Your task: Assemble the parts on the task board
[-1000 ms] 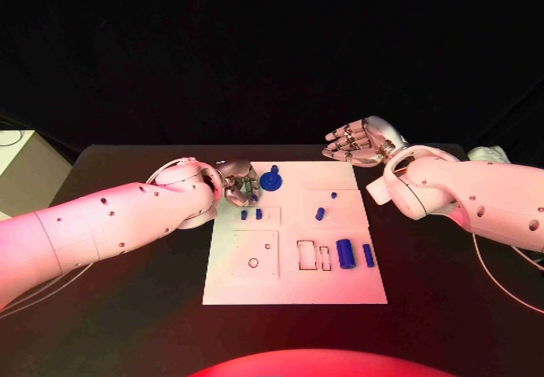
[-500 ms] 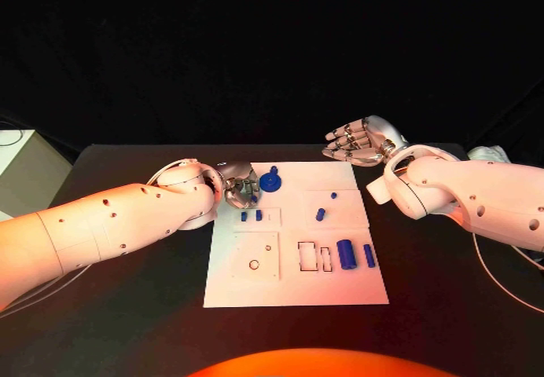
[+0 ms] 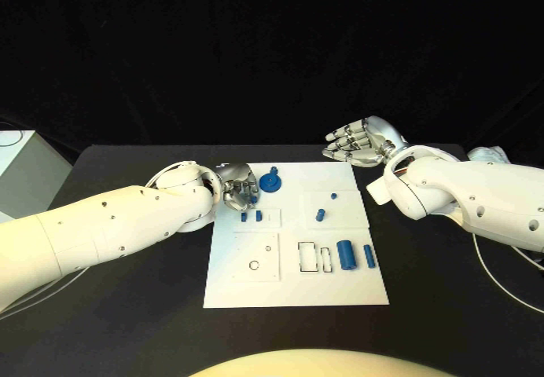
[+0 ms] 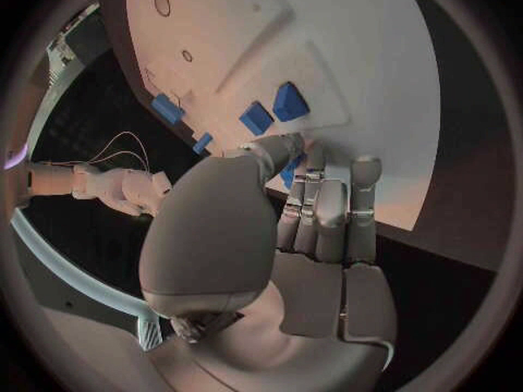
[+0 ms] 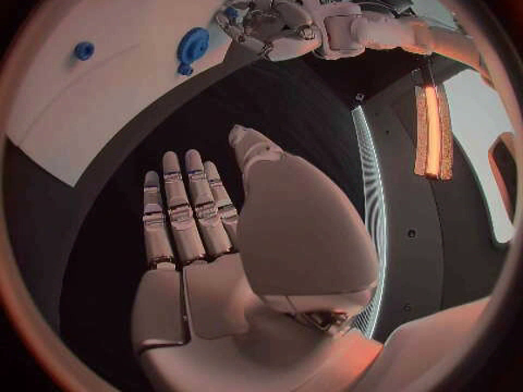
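progress: early, most blue parts [image 3: 344, 254] loose on task board [image 3: 295, 287], slots unfilled | left hand [image 3: 238, 191] at board's far-left corner, fingers curled by round blue part [image 3: 271, 182], grasp unclear | right hand [image 3: 361, 141] released, off board's far-right corner

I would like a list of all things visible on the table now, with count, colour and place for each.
Task board: one, white, middle of the black table.
Round part with a knob: one, blue, board's far edge, beside the left hand.
Small parts: three, blue, near the left hand's fingers.
Small pegs: two, blue, right of centre.
Cylinders: two, blue, by the rectangular slots.
Left hand: silver, at the board's far left corner.
Right hand: silver, open, raised beyond the board.
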### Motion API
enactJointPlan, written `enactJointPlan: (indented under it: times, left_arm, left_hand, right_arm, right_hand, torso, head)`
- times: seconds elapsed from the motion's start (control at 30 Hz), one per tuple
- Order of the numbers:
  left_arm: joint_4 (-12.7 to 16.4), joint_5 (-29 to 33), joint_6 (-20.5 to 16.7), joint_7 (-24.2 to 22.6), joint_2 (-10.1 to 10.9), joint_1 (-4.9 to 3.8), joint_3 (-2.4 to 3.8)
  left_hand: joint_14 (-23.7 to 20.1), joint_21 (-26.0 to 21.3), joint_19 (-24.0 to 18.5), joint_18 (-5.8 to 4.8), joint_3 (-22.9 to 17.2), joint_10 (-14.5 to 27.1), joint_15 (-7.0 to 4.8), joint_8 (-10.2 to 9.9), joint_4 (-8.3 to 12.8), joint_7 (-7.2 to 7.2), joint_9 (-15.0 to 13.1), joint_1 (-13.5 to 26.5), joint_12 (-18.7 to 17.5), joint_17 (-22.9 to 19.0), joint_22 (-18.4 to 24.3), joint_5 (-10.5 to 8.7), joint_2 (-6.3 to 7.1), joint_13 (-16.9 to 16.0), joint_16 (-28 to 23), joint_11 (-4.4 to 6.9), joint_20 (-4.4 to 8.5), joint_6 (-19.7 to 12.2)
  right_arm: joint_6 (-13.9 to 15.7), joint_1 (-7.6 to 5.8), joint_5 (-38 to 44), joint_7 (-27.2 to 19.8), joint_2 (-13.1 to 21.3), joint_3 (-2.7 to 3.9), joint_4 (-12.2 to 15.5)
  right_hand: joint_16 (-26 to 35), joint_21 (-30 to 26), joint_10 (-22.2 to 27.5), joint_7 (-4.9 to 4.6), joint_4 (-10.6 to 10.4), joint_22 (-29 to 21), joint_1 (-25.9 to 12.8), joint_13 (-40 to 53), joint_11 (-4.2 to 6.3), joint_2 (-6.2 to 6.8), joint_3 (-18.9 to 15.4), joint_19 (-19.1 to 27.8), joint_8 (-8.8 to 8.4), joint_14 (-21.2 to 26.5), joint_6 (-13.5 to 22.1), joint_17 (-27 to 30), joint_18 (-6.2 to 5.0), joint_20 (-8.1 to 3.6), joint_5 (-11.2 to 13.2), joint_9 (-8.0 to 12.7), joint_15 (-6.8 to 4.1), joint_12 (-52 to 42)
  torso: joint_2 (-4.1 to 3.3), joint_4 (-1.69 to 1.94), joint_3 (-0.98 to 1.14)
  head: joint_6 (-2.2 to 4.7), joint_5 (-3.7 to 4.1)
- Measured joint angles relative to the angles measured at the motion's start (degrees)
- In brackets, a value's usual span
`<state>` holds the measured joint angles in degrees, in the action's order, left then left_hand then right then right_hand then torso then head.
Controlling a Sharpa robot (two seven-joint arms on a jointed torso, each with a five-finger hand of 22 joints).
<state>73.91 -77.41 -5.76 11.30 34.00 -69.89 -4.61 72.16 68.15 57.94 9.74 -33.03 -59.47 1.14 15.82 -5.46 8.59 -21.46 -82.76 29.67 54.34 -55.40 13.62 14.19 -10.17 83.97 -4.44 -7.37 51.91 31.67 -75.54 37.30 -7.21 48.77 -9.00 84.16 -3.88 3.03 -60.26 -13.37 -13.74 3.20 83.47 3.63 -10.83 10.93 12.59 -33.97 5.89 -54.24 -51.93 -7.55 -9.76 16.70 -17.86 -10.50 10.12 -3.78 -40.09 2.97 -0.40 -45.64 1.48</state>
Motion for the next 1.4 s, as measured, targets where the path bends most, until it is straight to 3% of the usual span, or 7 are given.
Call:
enactJointPlan:
  times: [0.57, 0.8, 1.33, 1.4]
  left_arm:
    - [0.27, -0.06, -0.4, 0.32, 0.7, 0.07, 0.07]
    - [0.77, 0.01, -0.93, 0.29, 1.24, 0.15, 0.27]
    - [2.58, 0.98, -3.6, -1.89, 3.1, 0.23, 0.7]
    - [2.96, 1.23, -3.7, -2.27, 3.36, 0.23, 0.78]
  left_hand:
    - [0.0, -0.24, 0.0, 0.0, 0.16, 0.18, 0.0, -1.72, -0.16, 0.33, 0.44, 0.22, 0.45, -0.01, 0.17, 0.0, 0.23, -0.7, 0.23, -0.18, 0.0, -2.36]
    - [0.14, -0.47, 0.38, 0.0, 0.97, 0.5, -0.14, -3.72, -0.78, -0.59, 1.16, 0.6, 1.16, 0.22, 0.16, 0.0, 0.6, -1.58, 0.39, 0.14, 0.34, -5.72]
    - [1.87, -0.47, 1.16, 0.01, 1.65, 0.08, -0.83, -3.3, -1.03, -0.77, 1.02, 0.6, 3.88, 3.6, -0.57, 0.0, 0.6, -3.55, 1.41, 0.56, 0.71, -4.73]
    - [2.38, -0.47, 1.26, -0.72, 1.65, 0.09, -0.93, -3.04, -1.03, -0.87, 0.88, 0.59, 4.78, 4.45, -0.66, 0.0, 0.6, -4.21, 1.56, 0.56, 0.8, -3.81]
  right_arm:
    - [-0.01, 0.0, 0.19, 0.06, 0.02, 0.0, -0.03]
    - [-0.04, 0.0, 0.33, 0.12, 0.05, 0.0, -0.06]
    - [-0.09, 0.02, 0.67, 0.32, 0.17, 0.0, -0.16]
    - [-0.1, 0.02, 0.71, 0.35, 0.17, 0.0, -0.17]
  right_hand:
    - [0.0, 0.0, 0.0, 0.0, 0.0, 0.0, 0.0, 0.0, 0.0, 0.0, 0.0, 0.0, 0.0, 0.0, 0.0, 0.08, 0.0, 0.0, 0.0, 0.06, 0.0, 0.0]
    - [0.0, 0.0, 0.0, 0.0, 0.0, 0.0, 0.0, 0.0, 0.0, 0.0, 0.0, 0.0, -0.22, 0.0, 0.0, 0.15, 0.0, 0.0, 0.0, 0.13, 0.0, 0.0]
    - [0.0, 0.0, 0.0, 0.01, 0.0, 0.0, 0.0, 0.0, 0.0, 0.0, 0.0, 0.0, -0.22, 0.0, 0.01, 0.14, 0.0, 0.0, 0.0, 0.13, 0.0, 0.0]
    - [0.0, 0.0, 0.0, 0.01, 0.0, 0.0, 0.0, 0.0, 0.0, 0.0, 0.0, 0.0, -0.22, 0.0, 0.01, 0.16, 0.0, 0.0, 0.0, 0.14, 0.0, 0.0]
  torso:
    - [-0.01, -0.01, -0.02]
    - [-0.02, -0.02, -0.02]
    - [-0.03, -0.04, -0.01]
    - [-0.02, -0.04, -0.01]
  head:
    - [-0.03, 0.0]
    - [0.01, -0.07]
    - [-0.01, 0.04]
    - [-0.01, 0.05]
